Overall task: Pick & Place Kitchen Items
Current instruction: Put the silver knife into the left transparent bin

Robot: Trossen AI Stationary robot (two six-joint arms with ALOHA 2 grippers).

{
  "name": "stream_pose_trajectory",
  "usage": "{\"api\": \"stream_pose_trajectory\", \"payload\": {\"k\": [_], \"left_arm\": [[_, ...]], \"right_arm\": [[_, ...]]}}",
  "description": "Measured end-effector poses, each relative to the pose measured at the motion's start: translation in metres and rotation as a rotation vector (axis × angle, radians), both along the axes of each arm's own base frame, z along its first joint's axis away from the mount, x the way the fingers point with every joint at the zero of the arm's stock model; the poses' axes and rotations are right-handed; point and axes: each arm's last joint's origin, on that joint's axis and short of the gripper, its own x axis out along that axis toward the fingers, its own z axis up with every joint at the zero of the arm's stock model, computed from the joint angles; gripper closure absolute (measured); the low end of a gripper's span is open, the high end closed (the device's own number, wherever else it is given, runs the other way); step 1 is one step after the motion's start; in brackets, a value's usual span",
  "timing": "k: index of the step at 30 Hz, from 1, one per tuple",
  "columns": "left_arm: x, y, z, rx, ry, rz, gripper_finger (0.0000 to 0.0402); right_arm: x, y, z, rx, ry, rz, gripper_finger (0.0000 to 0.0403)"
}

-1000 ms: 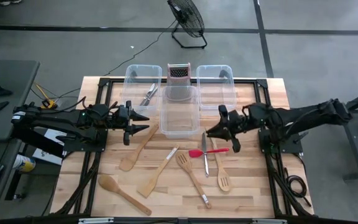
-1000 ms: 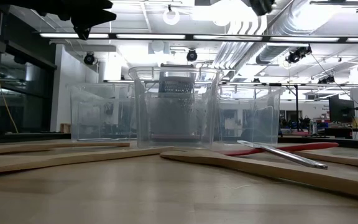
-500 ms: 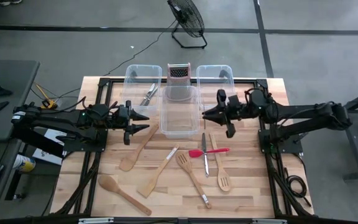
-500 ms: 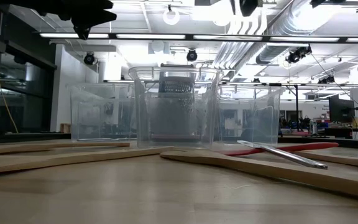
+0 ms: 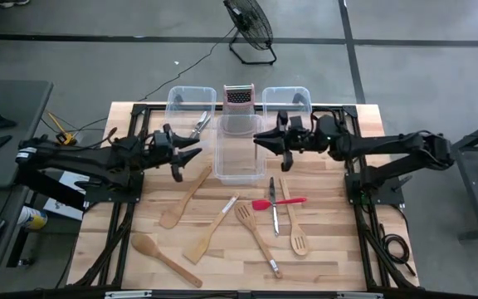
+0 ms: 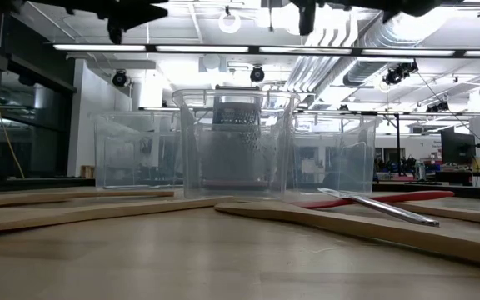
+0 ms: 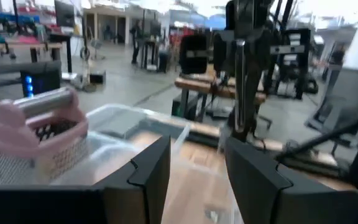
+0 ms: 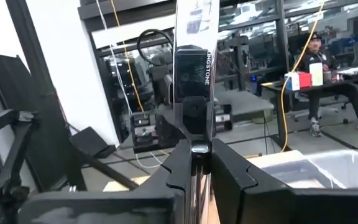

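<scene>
My right gripper [image 5: 258, 139] hovers over the right rim of the middle clear bin [image 5: 239, 170], shut on a silver metal utensil [image 8: 194, 62]. The left wrist view shows that utensil [image 7: 240, 81] as an upright strip. My left gripper [image 5: 196, 149] stands open and empty to the left of that bin, facing the right one. Wooden spoons and spatulas [image 5: 210, 237], a red-headed spatula [image 5: 279, 202] and a silver knife [image 5: 273, 205] lie flat on the table. More metal utensils [image 5: 199, 124] lie in the far left bin. My right gripper pinches the silver utensil between its two fingers, on the flat stretch [image 8: 194, 134] just above them. The fingers reach in about level from the table's right and lie across the utensil. It stands upright, sticking out above and below the fingers, lifted clear of everything.
A box grater with a pinkish top [image 5: 239, 96] stands behind the middle bin. An empty clear bin [image 5: 287, 116] sits at the far right. Black frame rails [image 5: 131, 158] run along both table sides. The near table edge has a black frame rail too.
My right gripper has carried the utensil toward the table's far edge and left, from over the loose utensils to the middle bin's right rim, tipping upward as it went. My left gripper has tipped up slightly and stays open.
</scene>
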Motion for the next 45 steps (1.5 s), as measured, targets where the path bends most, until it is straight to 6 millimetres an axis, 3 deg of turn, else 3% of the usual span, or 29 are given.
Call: {"api": "stream_pose_trajectory", "payload": {"k": [4, 11, 20, 27, 39, 45], "left_arm": [[0.02, -0.001, -0.005, 0.004, -0.03, 0.001, 0.025], [0.06, -0.003, 0.008, -0.001, -0.04, -0.01, 0.0242], [0.092, 0.002, 0.021, -0.092, -0.059, -0.022, 0.0169], [0.118, 0.003, 0.021, -0.103, 0.018, -0.066, 0.016], [0.128, 0.003, 0.033, -0.099, -0.01, -0.037, 0.0164], [0.128, 0.004, 0.033, -0.137, -0.021, -0.032, 0.022]], "right_arm": [[0.021, -0.005, 0.01, -0.026, -0.01, -0.01, 0.0371], [0.048, -0.019, 0.012, -0.028, 0.022, 0.025, 0.0371], [0.046, -0.027, 0.017, -0.055, 0.008, 0.103, 0.0371], [0.045, -0.028, 0.017, -0.07, 0.001, 0.127, 0.0371], [0.045, -0.027, 0.016, -0.084, 0.009, 0.152, 0.0371], [0.045, -0.027, 0.016, -0.085, 0.01, 0.166, 0.0371]]}}
